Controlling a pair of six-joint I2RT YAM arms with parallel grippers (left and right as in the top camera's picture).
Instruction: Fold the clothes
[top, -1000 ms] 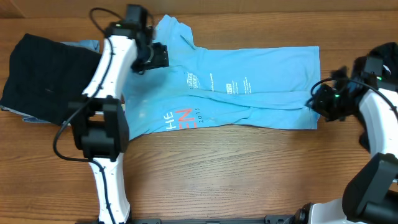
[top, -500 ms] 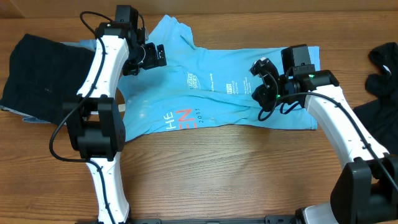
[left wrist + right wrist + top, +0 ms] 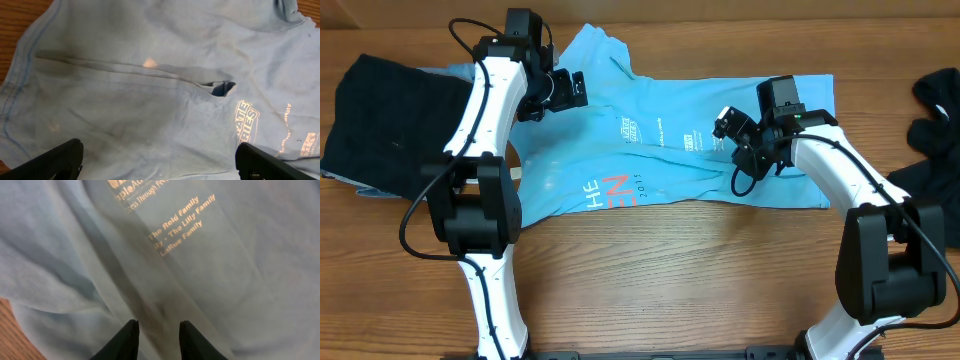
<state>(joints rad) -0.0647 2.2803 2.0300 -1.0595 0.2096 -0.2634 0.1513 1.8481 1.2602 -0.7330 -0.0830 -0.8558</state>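
The clothes on the table are chiefly a light blue T-shirt spread flat, with its red-and-white lettering near the front hem. My left gripper hovers over the shirt's upper left part, open wide, with only a creased fold below it. Both its fingertips show at the bottom corners of the left wrist view. My right gripper is over the shirt's right half. Its jaws stand a little apart above a fold ridge, and nothing is pinched between the fingertips.
A black garment lies at the left, partly under the left arm, with a pale edge under it. Another black garment lies at the right table edge. Bare wood runs along the front.
My right arm swung left from the shirt's right edge to over its right half, then edged slightly. Its jaws parted a little. The shirt and left arm hardly moved.
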